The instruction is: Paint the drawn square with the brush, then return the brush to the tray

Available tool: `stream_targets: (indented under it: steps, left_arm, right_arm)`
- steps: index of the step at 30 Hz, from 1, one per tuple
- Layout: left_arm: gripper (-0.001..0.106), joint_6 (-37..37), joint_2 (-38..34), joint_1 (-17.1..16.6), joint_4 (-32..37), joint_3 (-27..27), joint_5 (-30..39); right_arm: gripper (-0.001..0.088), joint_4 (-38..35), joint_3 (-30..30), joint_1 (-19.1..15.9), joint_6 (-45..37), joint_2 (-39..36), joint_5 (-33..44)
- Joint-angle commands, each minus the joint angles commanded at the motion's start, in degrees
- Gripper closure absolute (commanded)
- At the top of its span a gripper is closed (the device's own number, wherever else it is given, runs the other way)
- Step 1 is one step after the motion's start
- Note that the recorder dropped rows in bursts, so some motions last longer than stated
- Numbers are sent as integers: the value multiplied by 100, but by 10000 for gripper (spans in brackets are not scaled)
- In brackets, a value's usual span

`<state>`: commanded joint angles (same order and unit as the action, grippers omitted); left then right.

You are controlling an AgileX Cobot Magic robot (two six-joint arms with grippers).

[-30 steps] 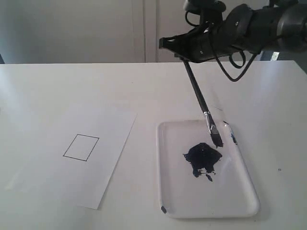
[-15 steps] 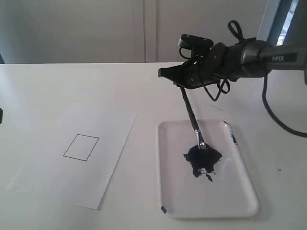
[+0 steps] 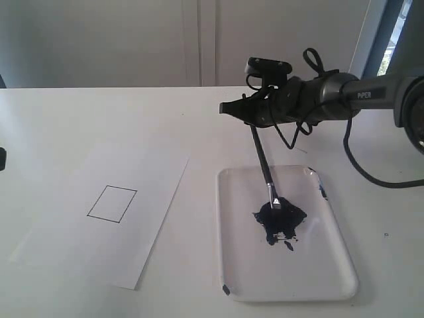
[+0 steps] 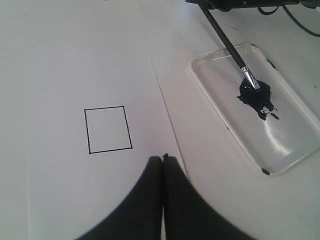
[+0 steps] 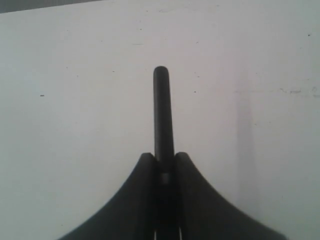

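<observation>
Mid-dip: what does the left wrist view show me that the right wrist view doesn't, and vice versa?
Left wrist only: the unpainted black-outlined drawn square on the white paper sheet, the glossy white plastic tray, and the dark blue paint blot with the long black-handled paintbrush's tip in it; left jaws shut, empty. Right wrist only: right jaws clamped on the brush handle, its blunt end protruding. Both: the brush handle and the white table.

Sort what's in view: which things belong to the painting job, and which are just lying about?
Job in hand:
brush, gripped in the right hand, tip in the paint blot
tray
drawn square, unpainted
paper

Just there:
left hand, shut, empty
table
</observation>
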<state>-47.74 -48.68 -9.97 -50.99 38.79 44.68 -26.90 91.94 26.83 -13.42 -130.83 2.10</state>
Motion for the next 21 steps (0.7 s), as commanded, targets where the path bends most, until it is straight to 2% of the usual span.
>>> stream_targets:
  steps: [8,14,21]
  left_arm:
    - [1053,-10,0,0,1,0,32]
    - [1053,-21,0,0,1,0,45]
    - [1053,-21,0,0,1,0,81]
  right_arm:
    - [868,0,0,0,18,0,15]
    - [868,-34,0,0,662,-44,-40]
    - [868,-21,0,0,658,-70,7]
